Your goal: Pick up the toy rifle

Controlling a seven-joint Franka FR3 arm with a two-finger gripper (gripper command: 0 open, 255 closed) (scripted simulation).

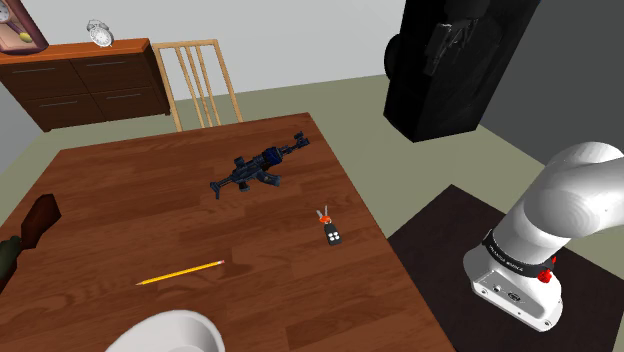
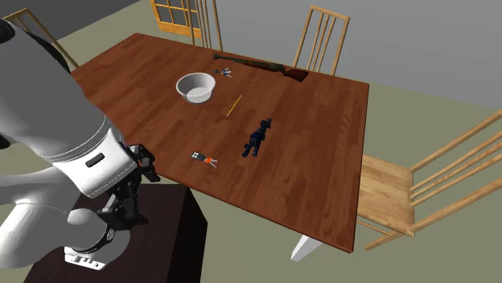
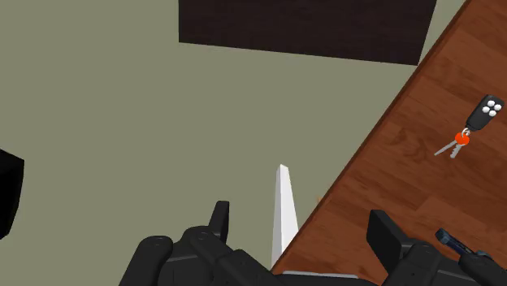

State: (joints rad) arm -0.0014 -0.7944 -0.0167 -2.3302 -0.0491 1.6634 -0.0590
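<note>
The black two-finger gripper (image 3: pixel 302 234) holds its fingers apart with nothing between them. It hangs over the olive floor (image 3: pixel 122 122), just off the edge of the dark brown wooden table (image 3: pixel 406 162). In the shoulder view, a yellow pencil (image 1: pixel 180 272) lies lower left of centre. A black key fob (image 1: pixel 331 233) with orange-tagged keys lies near the table's right edge. Farther off, just above centre, the black-and-dark-blue toy rifle (image 1: pixel 258 169) lies flat, slanting from lower left to upper right, with bare wood all around it. A light wooden chair (image 1: pixel 200 85) stands at the far edge.
</note>
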